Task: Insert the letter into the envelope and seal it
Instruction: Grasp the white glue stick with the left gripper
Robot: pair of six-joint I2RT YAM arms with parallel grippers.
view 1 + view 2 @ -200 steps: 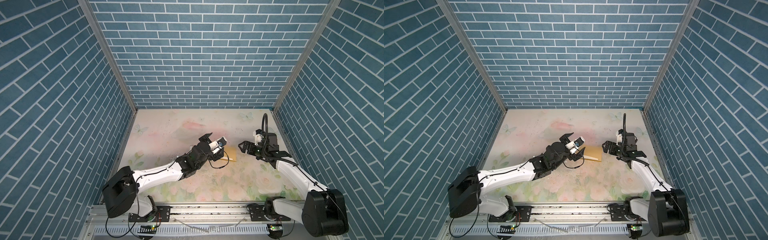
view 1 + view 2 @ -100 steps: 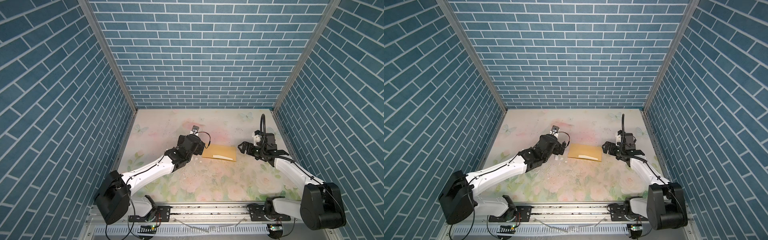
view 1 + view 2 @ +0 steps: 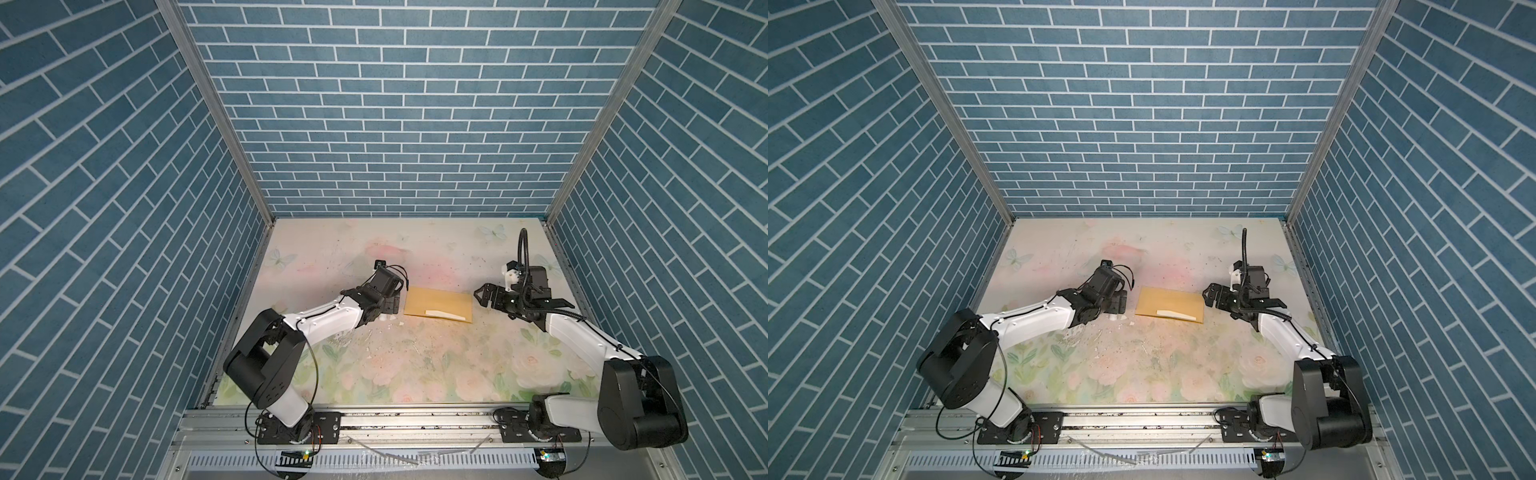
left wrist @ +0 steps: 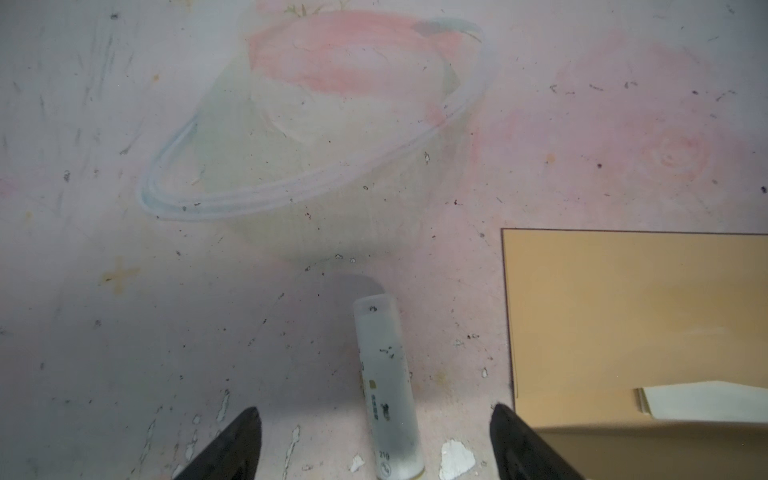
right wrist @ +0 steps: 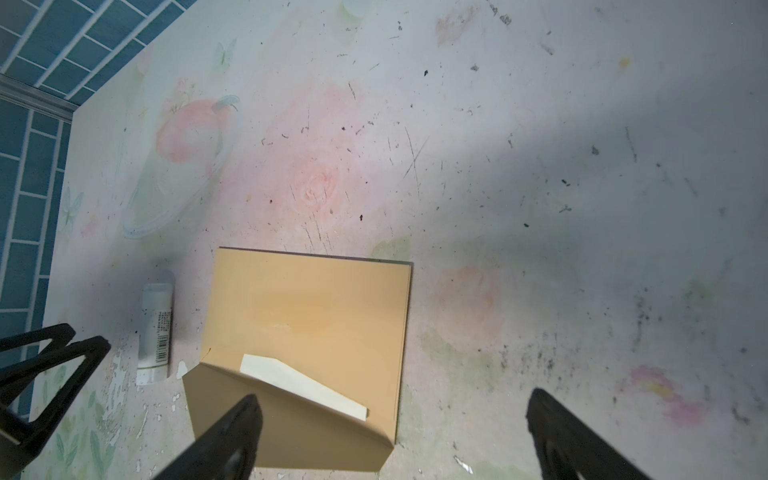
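While my left gripper (image 4: 374, 440) hangs low over the table (image 4: 124, 332) with its jaws spread and gripping nothing, I see a white glue stick (image 4: 386, 382) lying flat between its 2 fingers (image 4: 232, 444), touching neither. Just outside one finger lies the envelope (image 4: 623, 316), flat on the table. My right gripper (image 5: 390, 432) is also released and empty, one finger over the envelope's near edge. A pale strip of paper (image 5: 303, 386), likely the letter, peeks from under the envelope's flap. In both top views the envelope (image 3: 438, 305) (image 3: 1169, 306) sits between the 2 grippers.
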